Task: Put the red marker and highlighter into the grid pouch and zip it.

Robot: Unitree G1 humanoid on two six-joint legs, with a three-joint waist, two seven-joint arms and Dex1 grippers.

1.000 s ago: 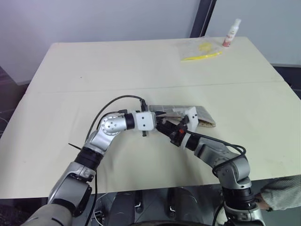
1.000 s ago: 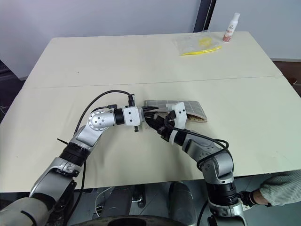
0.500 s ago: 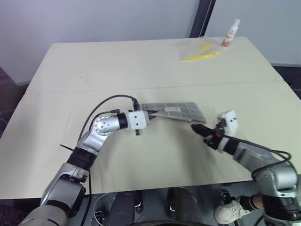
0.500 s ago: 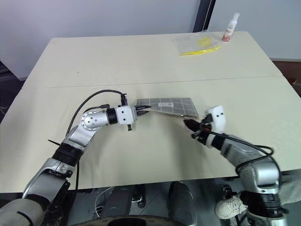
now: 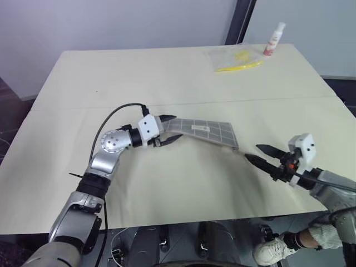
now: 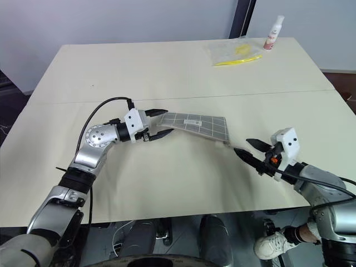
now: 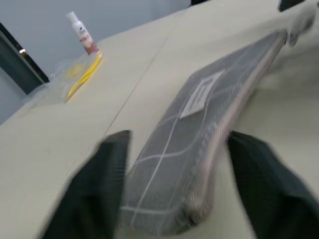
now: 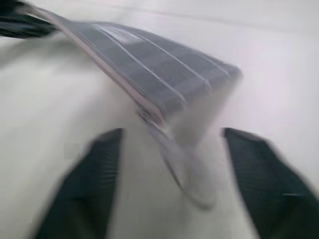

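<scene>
The grid pouch [image 5: 208, 132] is in the air above the table [image 5: 111, 83], grey with white lines and a white label patch. My left gripper [image 5: 171, 129] is open, one finger on each side of the pouch's left end, as the left wrist view also shows around the pouch [image 7: 199, 124]. My right gripper [image 5: 254, 152] is open and empty, a little to the right of the pouch's right corner and apart from it; the right wrist view looks at that corner of the pouch [image 8: 164, 69]. The red marker and the highlighter are out of view.
A clear plastic bag [image 5: 236, 58] with yellow contents and a small white bottle [image 5: 273, 38] sit at the table's far right. A person's sleeve [image 5: 325, 233] shows past the near right edge. A seam [image 5: 83, 105] crosses the table.
Both grippers were shut at the pouch and now stand open. My right gripper has pulled well away to the right; my left has shifted a little left, and the pouch with it.
</scene>
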